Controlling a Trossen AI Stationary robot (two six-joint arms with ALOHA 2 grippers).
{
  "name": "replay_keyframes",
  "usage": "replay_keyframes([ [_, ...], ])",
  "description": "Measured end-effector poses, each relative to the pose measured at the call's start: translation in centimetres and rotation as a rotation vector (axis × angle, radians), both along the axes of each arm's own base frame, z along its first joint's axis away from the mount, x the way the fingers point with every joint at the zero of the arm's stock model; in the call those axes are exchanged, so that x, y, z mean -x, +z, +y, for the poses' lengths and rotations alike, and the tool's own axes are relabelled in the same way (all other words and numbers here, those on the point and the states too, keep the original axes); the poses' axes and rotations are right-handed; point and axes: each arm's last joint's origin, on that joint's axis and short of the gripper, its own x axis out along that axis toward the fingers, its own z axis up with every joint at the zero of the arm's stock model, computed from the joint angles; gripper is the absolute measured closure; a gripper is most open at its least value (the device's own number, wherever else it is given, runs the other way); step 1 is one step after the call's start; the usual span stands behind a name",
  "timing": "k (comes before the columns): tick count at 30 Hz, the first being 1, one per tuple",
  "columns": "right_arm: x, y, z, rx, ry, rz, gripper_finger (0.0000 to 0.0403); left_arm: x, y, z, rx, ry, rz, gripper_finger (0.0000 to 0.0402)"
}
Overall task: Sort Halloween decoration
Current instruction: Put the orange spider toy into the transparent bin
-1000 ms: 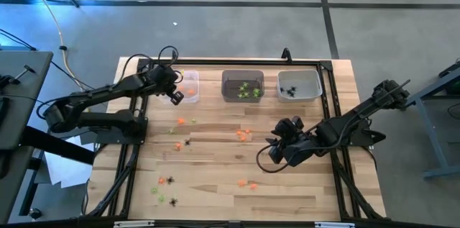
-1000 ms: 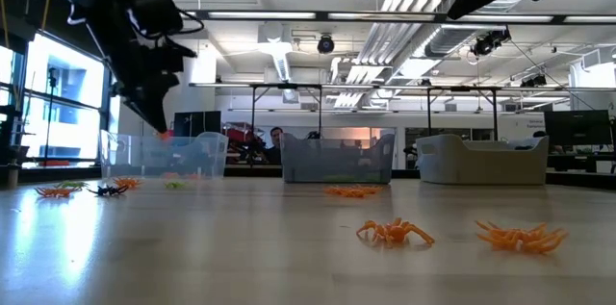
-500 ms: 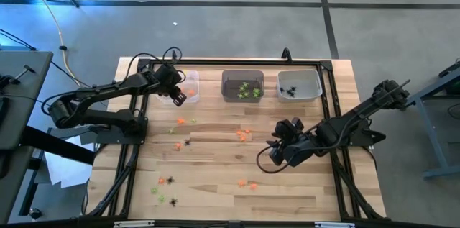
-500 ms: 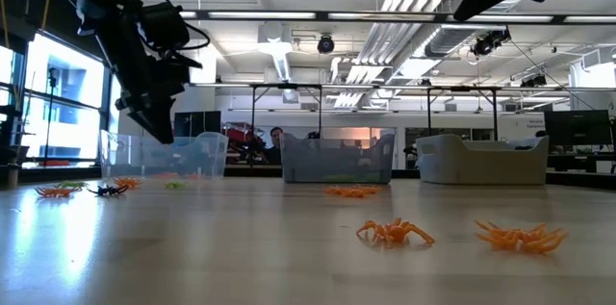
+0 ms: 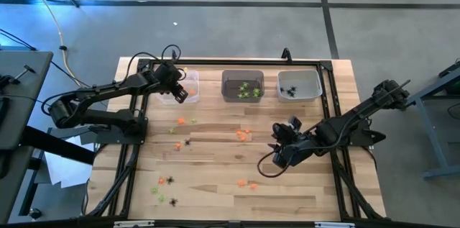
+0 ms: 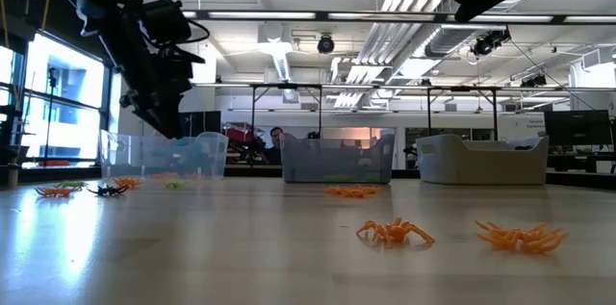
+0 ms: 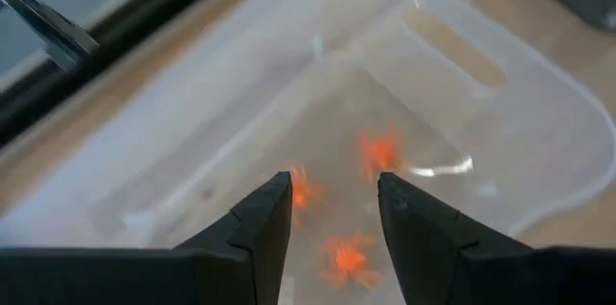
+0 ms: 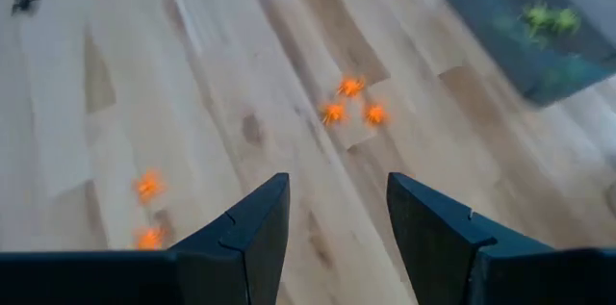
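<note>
Above the clear translucent plastic bin [image 5: 188, 85] at the far left of the wooden surface [image 5: 215, 178], the left gripper [image 7: 333, 211] hangs with fingers parted and empty; three tiny orange plastic trinkets [image 7: 379, 153] lie inside that bin. Well to the right of the bin, the right gripper [image 8: 337, 211] hovers partly open and empty over the surface, near a cluster of loose orange trinkets [image 8: 350, 103].

Orange trinkets [image 7: 378, 152] under the left gripper [image 7: 332, 211] are smeared, shapes unreadable; one sits half behind a fingertip [image 7: 272, 211]. Beyond the right gripper [image 8: 337, 211], the dark bin [image 8: 539, 31] runs off the edge, its green pieces [image 8: 549, 18] a blur.
</note>
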Motion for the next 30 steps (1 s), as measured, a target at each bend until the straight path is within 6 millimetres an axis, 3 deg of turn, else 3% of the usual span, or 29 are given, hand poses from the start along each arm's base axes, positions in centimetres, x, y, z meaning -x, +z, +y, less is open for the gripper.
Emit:
replay_keyframes([
  [14,-0.6,0.0,-0.4,-0.177,-0.026,0.019,0.0231,-1.1,1.2,0.9,-0.089,0.079,-0.193,0.0261],
  [30,-1.0,0.0,-1.2,-0.18,-0.058,0.016,0.0231,-2.5,3.7,1.8,-0.234,0.04,-0.476,0.0261],
])
